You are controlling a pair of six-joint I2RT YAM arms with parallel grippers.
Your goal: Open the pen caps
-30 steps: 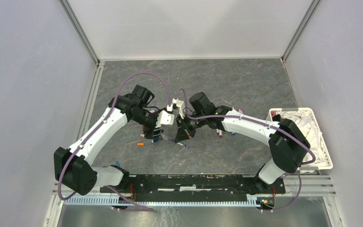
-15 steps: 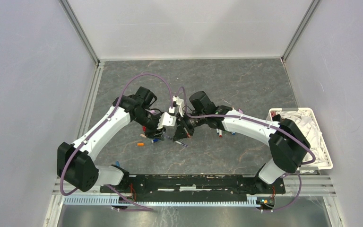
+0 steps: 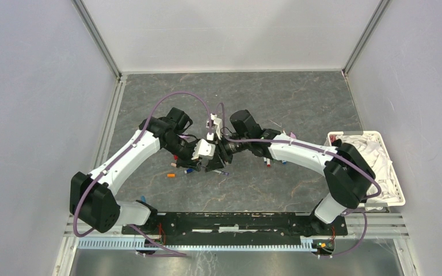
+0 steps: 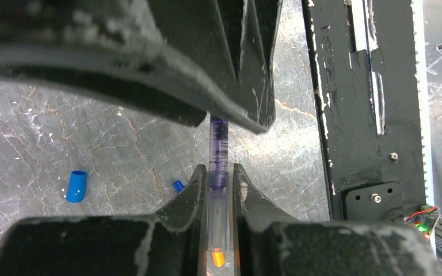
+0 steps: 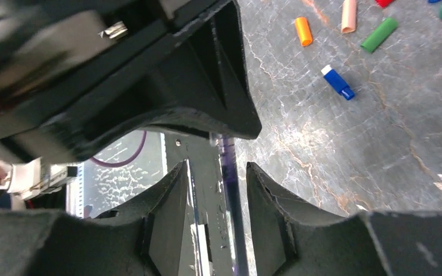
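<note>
At table centre, likely mid-uncapping: clamped shut on purple pen (image 4: 218, 144) with left gripper (image 4: 218, 171), barrel pointing 12 o'clock between parted jaws of right gripper (image 5: 217, 167), gripping nothing; next, close right on far end, pull straight apart, clear of loose caps (image 5: 303, 30) at 1 o'clock.

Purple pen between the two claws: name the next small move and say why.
Probably close the right claw on the free end of the purple pen. The left claw is shut on the barrel, while the right claw's jaws stand apart around the pen, gripping nothing, so its two ends cannot be pulled apart yet.
</note>
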